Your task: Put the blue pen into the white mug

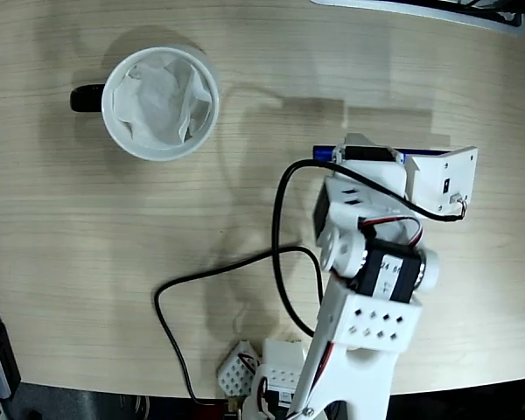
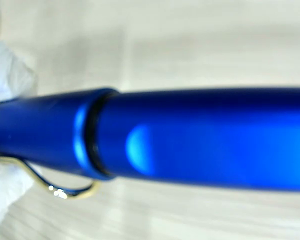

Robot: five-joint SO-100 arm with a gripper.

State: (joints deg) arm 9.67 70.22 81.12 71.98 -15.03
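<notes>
The wooden table carries the white mug at upper left in the fixed view, well apart from the arm. The gripper pinches the blue pen, which lies horizontally across the wrist view; it pokes out on both sides of the gripper in the fixed view.

The fixed view looks straight down on the table from well above, with the gripper right of centre and the mug far to its left. The wrist view sits right against the pen at the gripper, blurred. Both views share the pen and tabletop.
</notes>
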